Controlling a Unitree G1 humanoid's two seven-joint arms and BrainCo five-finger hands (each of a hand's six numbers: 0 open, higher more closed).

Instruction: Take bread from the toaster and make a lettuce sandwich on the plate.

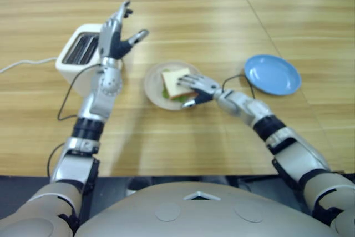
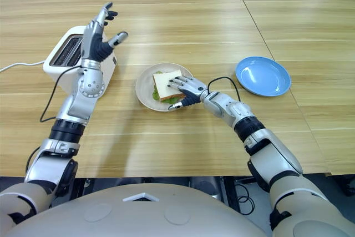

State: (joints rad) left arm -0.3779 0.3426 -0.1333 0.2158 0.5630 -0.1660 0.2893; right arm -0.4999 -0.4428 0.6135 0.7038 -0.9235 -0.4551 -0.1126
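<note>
A white toaster (image 1: 79, 54) stands at the left of the wooden table, its slots looking empty. A beige plate (image 1: 153, 87) in the middle holds a sandwich (image 1: 175, 83): a bread slice on top with green lettuce showing under it. My right hand (image 1: 198, 88) rests on the right edge of the top slice, fingers spread flat over the bread. My left hand (image 1: 116, 31) is raised in the air beside the toaster's right side, fingers open and empty.
A blue plate (image 1: 272, 74) sits empty to the right of the sandwich plate. The toaster's cable trails along the table off to the left. Bare wood stretches across the far side.
</note>
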